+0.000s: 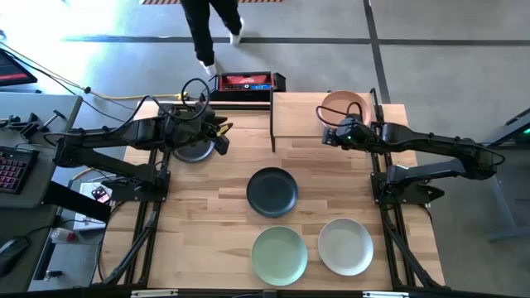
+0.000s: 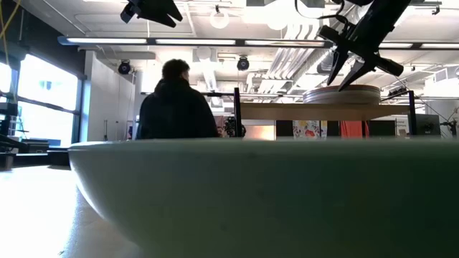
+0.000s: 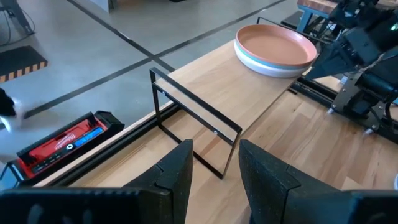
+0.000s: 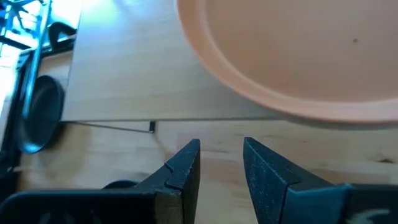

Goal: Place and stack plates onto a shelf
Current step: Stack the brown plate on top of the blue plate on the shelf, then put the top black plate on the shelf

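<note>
The shelf stands at the table's far edge, also in the left wrist view. On its right half a peach plate tops a pale plate. My right gripper is open, just off the near rim of the peach plate, above the stack. My left gripper is open and holds nothing; it hovers left of the shelf, above a dark plate that lies flat on the table. A black plate, a green plate and a cream plate also lie flat on the table.
The shelf's left half is bare wood, edged by its thin black frame. A red and black tool case sits beyond the table's far edge. A person stands behind the table. A pale plate rim fills the low view's foreground.
</note>
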Available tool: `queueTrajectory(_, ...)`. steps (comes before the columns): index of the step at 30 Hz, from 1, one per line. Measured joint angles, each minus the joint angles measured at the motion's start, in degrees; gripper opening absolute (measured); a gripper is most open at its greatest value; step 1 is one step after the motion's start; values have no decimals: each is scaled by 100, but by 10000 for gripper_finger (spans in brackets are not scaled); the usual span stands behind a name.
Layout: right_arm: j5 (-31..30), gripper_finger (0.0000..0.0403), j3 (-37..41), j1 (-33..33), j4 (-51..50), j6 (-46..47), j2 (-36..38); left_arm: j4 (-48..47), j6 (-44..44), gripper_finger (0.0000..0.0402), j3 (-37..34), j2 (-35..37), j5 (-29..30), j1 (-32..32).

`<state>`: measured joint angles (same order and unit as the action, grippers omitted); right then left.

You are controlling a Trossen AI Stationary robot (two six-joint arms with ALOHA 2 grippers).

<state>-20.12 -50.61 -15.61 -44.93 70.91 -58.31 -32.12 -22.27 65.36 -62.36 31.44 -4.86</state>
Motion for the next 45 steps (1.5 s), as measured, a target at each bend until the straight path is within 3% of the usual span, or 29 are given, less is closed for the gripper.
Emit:
queueTrajectory(19,-16,103,0,-805,-111,-651,-45,7,-21,117,0,-1,2,0)
queueTrajectory(25,337,103,0,-914,-55,-842,-45,-93,-12,117,0,-1,2,0)
queueTrajectory(30,885,103,0,-731,366,-1246,21,-655,-65,117,0,-1,-48,0)
queueTrajectory(40,2313,103,-2,-97,1949,-2204,148,-2433,-1032,117,0,-157,-468,2)
queueTrajectory(45,2817,103,-2,-1,2153,-2842,145,-2934,-1364,117,0,-510,-538,-1)
